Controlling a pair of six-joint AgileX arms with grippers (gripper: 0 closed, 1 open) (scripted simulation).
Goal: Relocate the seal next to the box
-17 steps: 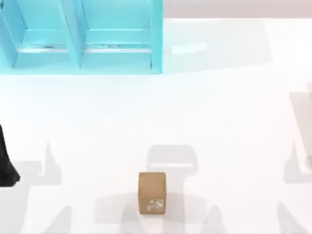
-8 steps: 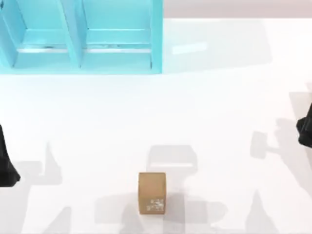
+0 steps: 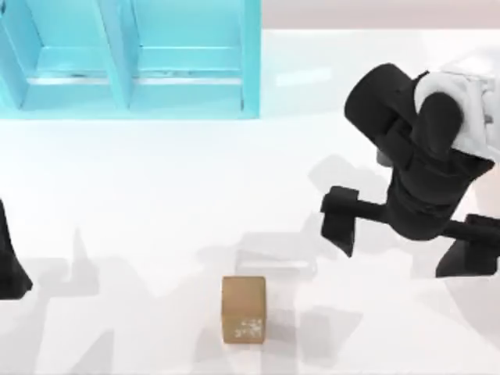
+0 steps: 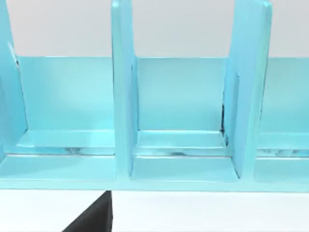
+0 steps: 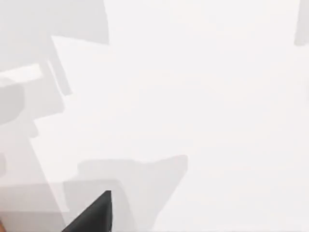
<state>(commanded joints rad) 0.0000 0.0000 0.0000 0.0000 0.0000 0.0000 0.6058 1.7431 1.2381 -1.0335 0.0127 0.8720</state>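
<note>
White worktop wide and bare through the middle, lots of room around the block. Big blue box with open slots along the far edge at the left, its top cut off. Right gripper hanging over the right side, jaws spread wide apart, clamped on nothing, one tip close to the picture's edge. Left gripper parked at the left edge, mostly cut off; cannot tell about its jaws. Small tan-brown seal upright near the front edge, middle, boxy, tiny white marks on its front face, well apart from box and both grippers.
</note>
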